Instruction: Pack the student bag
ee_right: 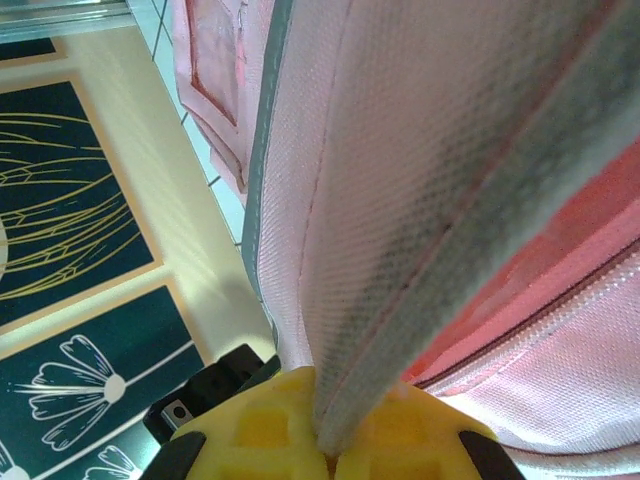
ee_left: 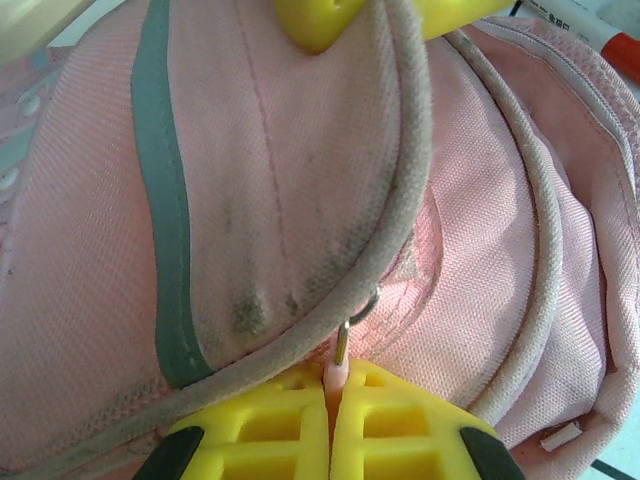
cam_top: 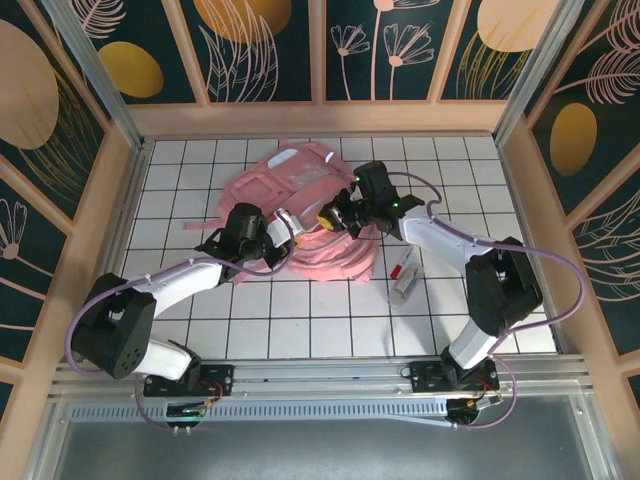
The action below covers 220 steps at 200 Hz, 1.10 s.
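I see a small white marker-like thing with a red end [cam_top: 405, 275] lying on the white gridded tabletop [cam_top: 300, 320], right of the middle. Around the tabletop stand walls [cam_top: 260, 40] with dark panels of painted flowers.

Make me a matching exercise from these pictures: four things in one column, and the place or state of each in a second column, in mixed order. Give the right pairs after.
Things
1. left tool
2. right tool
3. student bag
4. white tube with a red end

Places or states
A. lies loose on the tiled table, to the right of the bag
B. shut on the zipper pull
C. pink, lying between the two arms
D. shut on the grey piped edge of the bag

Pairs: 1-B, 2-D, 3-C, 4-A
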Each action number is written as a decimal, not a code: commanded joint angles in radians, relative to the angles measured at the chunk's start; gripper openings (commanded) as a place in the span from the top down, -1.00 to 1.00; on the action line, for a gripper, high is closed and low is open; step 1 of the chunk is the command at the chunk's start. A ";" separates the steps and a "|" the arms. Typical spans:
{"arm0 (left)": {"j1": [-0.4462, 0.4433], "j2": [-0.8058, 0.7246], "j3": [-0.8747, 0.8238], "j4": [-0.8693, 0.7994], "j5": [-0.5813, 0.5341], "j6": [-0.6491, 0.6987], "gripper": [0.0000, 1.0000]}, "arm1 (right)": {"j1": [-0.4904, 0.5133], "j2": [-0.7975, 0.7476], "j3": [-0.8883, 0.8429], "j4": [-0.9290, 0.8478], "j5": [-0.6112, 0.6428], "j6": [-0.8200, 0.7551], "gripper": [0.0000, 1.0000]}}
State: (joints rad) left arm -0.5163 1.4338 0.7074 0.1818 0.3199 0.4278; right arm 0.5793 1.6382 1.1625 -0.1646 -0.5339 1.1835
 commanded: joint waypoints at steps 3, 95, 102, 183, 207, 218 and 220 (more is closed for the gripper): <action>0.030 0.000 -0.018 0.041 -0.094 -0.040 1.00 | -0.003 -0.091 -0.023 -0.056 -0.039 -0.049 1.00; 0.144 -0.097 -0.105 0.032 -0.040 -0.067 0.63 | 0.006 -0.071 -0.003 -0.063 -0.059 -0.076 1.00; 0.144 -0.104 -0.099 0.012 0.015 -0.060 0.28 | 0.013 -0.064 -0.002 -0.060 -0.060 -0.076 1.00; -0.005 -0.239 -0.020 -0.003 0.060 0.006 -0.90 | 0.042 -0.018 0.008 -0.015 -0.057 -0.055 1.00; -0.047 -0.189 -0.009 0.055 -0.015 -0.003 -0.86 | 0.051 -0.018 0.016 -0.012 -0.058 -0.041 1.00; -0.057 -0.163 -0.005 0.075 -0.037 0.007 -0.86 | 0.054 -0.019 0.017 -0.007 -0.064 -0.032 1.00; -0.058 -0.155 -0.004 0.076 -0.039 0.008 -0.86 | 0.055 -0.019 0.017 -0.006 -0.065 -0.030 1.00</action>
State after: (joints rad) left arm -0.5560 1.2232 0.6819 0.1974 0.3481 0.4168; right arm 0.6071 1.6161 1.1435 -0.1986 -0.5461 1.1362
